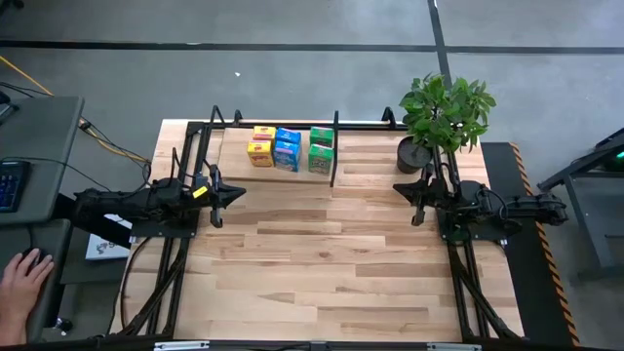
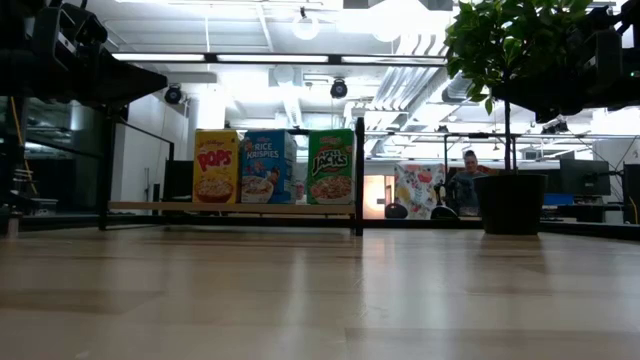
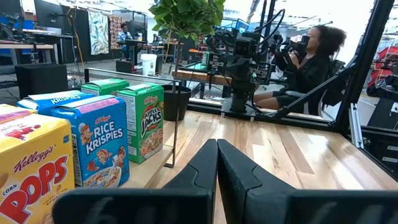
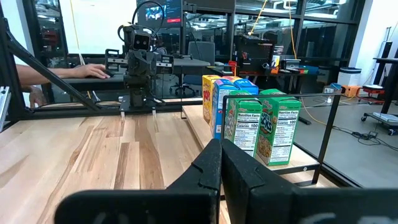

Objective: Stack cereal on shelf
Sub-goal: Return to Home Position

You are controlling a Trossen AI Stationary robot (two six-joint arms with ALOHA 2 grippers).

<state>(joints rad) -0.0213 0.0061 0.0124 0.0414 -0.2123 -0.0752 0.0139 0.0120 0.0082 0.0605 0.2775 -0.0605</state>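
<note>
While cereal (image 1: 288, 148) stands on the shelf (image 1: 232, 148), left end effector (image 1: 238, 195) and right end effector (image 1: 401, 188) hang closed.

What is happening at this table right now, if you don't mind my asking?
Nothing is being handled at this moment. The six cereal boxes stand on the shelf in yellow, blue and green pairs, on the left arm's side of its upright divider. The left gripper and the right gripper are both shut and empty, each on its own side of the table, apart from the shelf. A potted plant stands near the right arm.
</note>
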